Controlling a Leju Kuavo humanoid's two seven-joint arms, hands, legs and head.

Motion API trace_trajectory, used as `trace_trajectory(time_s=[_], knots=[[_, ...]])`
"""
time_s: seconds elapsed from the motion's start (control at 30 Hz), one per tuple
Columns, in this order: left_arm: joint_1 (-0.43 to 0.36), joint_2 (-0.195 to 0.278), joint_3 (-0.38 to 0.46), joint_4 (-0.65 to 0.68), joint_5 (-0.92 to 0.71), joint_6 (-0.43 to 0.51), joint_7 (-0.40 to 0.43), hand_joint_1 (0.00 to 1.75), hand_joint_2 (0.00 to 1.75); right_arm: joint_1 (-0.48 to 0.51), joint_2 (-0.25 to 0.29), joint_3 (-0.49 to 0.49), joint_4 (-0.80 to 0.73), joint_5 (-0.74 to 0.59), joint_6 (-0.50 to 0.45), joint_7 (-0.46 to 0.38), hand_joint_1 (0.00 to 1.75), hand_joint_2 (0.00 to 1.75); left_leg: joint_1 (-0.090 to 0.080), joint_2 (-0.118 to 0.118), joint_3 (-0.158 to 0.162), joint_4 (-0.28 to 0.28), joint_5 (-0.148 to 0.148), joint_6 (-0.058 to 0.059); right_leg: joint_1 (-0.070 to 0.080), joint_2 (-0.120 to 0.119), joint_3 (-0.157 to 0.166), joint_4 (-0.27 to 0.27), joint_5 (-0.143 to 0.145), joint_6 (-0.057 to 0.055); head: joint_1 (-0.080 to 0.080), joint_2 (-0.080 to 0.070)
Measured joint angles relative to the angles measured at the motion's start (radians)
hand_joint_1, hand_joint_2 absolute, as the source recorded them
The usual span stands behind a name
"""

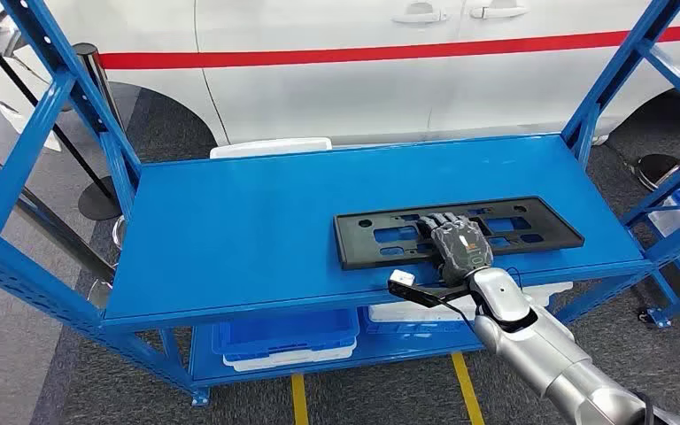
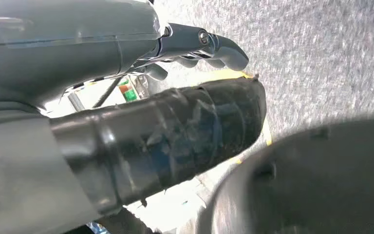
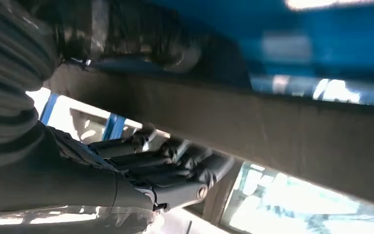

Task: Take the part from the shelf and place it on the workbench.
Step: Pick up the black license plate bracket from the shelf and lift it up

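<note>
The part [image 1: 456,230], a flat black rectangular frame with cut-out slots, is lying on the top level of the blue shelf [image 1: 257,230], toward its front right, with its long side running along the shelf's front edge. The right hand [image 1: 460,246] is resting on the part's near long edge, around its middle, with the fingers [image 1: 443,221] reaching forward over the frame; in the right wrist view the dark fingers [image 3: 175,168] are curling on one side of the part's bar [image 3: 282,141] while the thumb is lying on its other side, so the hand is closing around that edge (how firm the grip is, I cannot tell). The silver right arm [image 1: 540,350] is coming up from the lower right, wrist slightly bent down onto the shelf. The left hand [image 2: 195,48] is hanging over grey floor, fingers open and nearly straight, holding nothing. On the shelf's lower level, blue bins [image 1: 288,332] are sitting, one with a white tray under it and the other with white on top, and their contents are not visible. Behind the shelf a white car [image 1: 363,62] with a red stripe is standing, and a white board [image 1: 270,148] is leaning at the shelf's back edge.
</note>
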Motion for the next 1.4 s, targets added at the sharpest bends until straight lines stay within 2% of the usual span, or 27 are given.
trace_trajectory(time_s=[0.07,0.1,0.13,0.17,0.2,0.23,0.27,0.3,0.33,0.37,0.47,0.5,0.6,0.8,1.0,1.1,1.2,1.33,1.4], knots=[[0.0,0.0,0.0,0.0,0.003,0.001,-0.003,0.0,0.0,0.003,0.0,0.0,0.002,-0.001,0.0,0.001,1.75,1.75,0.0,0.0,0.001,0.001,-0.003,0.001,-0.002,0.0,-0.041,0.062,-0.015,0.003,0.0,0.0],[-0.001,0.0,0.0,0.0,0.006,0.002,-0.005,0.0,0.0,0.006,0.0,0.0,0.004,-0.002,0.001,0.002,1.75,1.75,-0.001,-0.001,0.002,0.002,-0.006,0.002,-0.005,0.0,-0.071,0.104,-0.019,0.007,0.0,0.0],[-0.001,0.0,0.0,0.0,0.008,0.003,-0.006,0.0,0.0,0.009,0.0,0.001,0.005,-0.002,0.001,0.002,1.75,1.75,-0.001,-0.001,0.005,0.004,-0.01,0.001,-0.007,0.0,-0.085,0.11,-0.002,0.009,0.0,0.0],[-0.001,-0.001,0.0,0.0,0.009,0.004,-0.008,0.0,0.0,0.01,0.0,0.001,0.005,-0.002,0.001,0.002,1.75,1.75,0.0,-0.002,0.01,0.007,-0.015,-0.001,-0.009,-0.001,-0.079,0.078,0.034,0.01,0.0,0.0],[-0.001,-0.001,0.0,0.0,0.009,0.005,-0.008,0.0,0.0,0.01,0.0,0.001,0.004,-0.002,0.001,0.002,1.75,1.75,0.001,-0.002,0.015,0.011,-0.022,-0.004,-0.012,-0.001,-0.057,0.016,0.079,0.011,0.0,0.0],[0.0,-0.002,0.0,0.0,0.01,0.006,-0.009,0.0,0.0,0.01,0.0,0.001,0.004,-0.002,0.001,0.002,1.75,1.75,0.0,-0.002,0.018,0.015,-0.028,-0.008,-0.012,-0.001,-0.032,-0.046,0.111,0.011,0.0,0.0],[-0.001,-0.002,0.0,0.0,0.01,0.007,-0.01,0.0,0.44,0.009,0.0,0.001,0.004,-0.002,0.001,0.002,1.75,1.75,-0.001,-0.003,0.019,0.021,-0.034,-0.013,-0.011,-0.001,-0.011,-0.096,0.13,0.008,0.0,0.0],[-0.001,-0.002,0.0,0.0,0.01,0.008,-0.01,0.0,0.87,0.008,0.001,0.001,0.003,-0.002,0.001,0.002,1.75,1.75,-0.002,-0.003,0.019,0.024,-0.038,-0.018,-0.009,0.0,0.001,-0.123,0.136,0.005,0.0,0.0],[-0.002,-0.002,0.0,0.0,0.01,0.009,-0.01,0.0,1.31,0.007,0.001,0.001,0.002,-0.002,0.0,0.002,1.75,1.75,-0.005,-0.003,0.017,0.026,-0.041,-0.02,-0.008,0.001,0.004,-0.131,0.131,0.002,-0.001,0.0],[-0.003,-0.001,0.0,0.0,0.01,0.009,-0.01,0.0,1.75,0.005,0.002,0.001,0.001,-0.002,0.0,0.002,1.75,1.75,-0.006,-0.003,0.017,0.026,-0.043,-0.015,-0.007,0.002,0.007,-0.135,0.132,-0.001,-0.001,0.0],[-0.002,0.001,0.0,0.0,0.01,0.012,-0.018,0.0,0.44,0.003,0.004,0.001,0.001,-0.002,0.001,0.002,1.75,1.75,-0.005,-0.003,0.024,0.021,-0.045,0.001,-0.005,0.002,0.015,-0.138,0.129,-0.007,-0.001,0.0],[-0.001,0.001,0.0,0.0,0.011,0.013,-0.025,0.0,0.44,0.003,0.004,0.001,0.0,-0.002,0.002,0.002,1.75,1.75,-0.005,-0.003,0.027,0.019,-0.046,0.0,-0.004,0.002,0.017,-0.138,0.127,-0.01,-0.001,0.0],[0.0,0.001,0.0,0.0,0.018,0.014,-0.047,0.0,1.75,0.005,0.004,0.001,-0.008,-0.002,0.005,0.003,1.75,1.75,-0.004,-0.002,0.034,0.013,-0.045,-0.005,-0.002,0.002,0.02,-0.138,0.124,-0.015,-0.001,0.0],[0.0,0.002,0.0,0.0,0.02,0.019,-0.056,0.0,1.75,0.012,0.002,-0.005,-0.021,-0.002,0.014,0.004,1.75,1.75,-0.001,-0.002,0.036,0.009,-0.044,-0.028,-0.001,0.002,0.02,-0.137,0.123,-0.017,-0.001,0.0],[0.0,0.002,0.0,0.0,0.025,0.019,-0.057,0.0,1.75,0.015,-0.003,-0.007,-0.027,-0.002,0.023,0.006,1.75,1.75,-0.003,-0.002,0.039,0.009,-0.045,-0.031,0.0,0.002,0.02,-0.137,0.123,-0.017,-0.001,0.0],[0.0,0.003,0.0,0.0,0.027,0.018,-0.065,0.0,1.75,0.017,-0.015,-0.007,-0.042,-0.002,0.027,0.003,1.75,1.75,-0.005,-0.002,0.039,0.01,-0.045,-0.031,-0.002,0.002,0.02,-0.137,0.123,-0.017,-0.001,0.0],[0.0,0.004,0.0,0.0,0.026,0.013,-0.072,0.0,1.75,0.024,-0.032,-0.015,-0.085,-0.006,-0.009,-0.003,1.75,1.75,-0.007,-0.003,0.036,0.013,-0.046,-0.03,-0.006,0.002,0.019,-0.138,0.124,-0.015,-0.001,0.0],[0.0,0.008,-0.002,0.0,0.016,0.013,-0.053,0.0,1.75,0.032,-0.06,-0.048,-0.206,-0.019,-0.043,-0.01,1.75,1.75,-0.013,-0.003,0.028,0.02,-0.05,-0.014,-0.014,0.002,0.018,-0.143,0.128,-0.004,-0.001,0.0],[-0.001,0.008,-0.006,0.0,0.014,0.013,-0.048,0.0,1.75,0.032,-0.079,-0.065,-0.271,-0.019,-0.041,-0.019,1.75,1.75,-0.009,-0.001,0.036,0.001,-0.035,-0.006,-0.012,0.003,0.021,-0.145,0.126,0.003,0.0,0.0]])
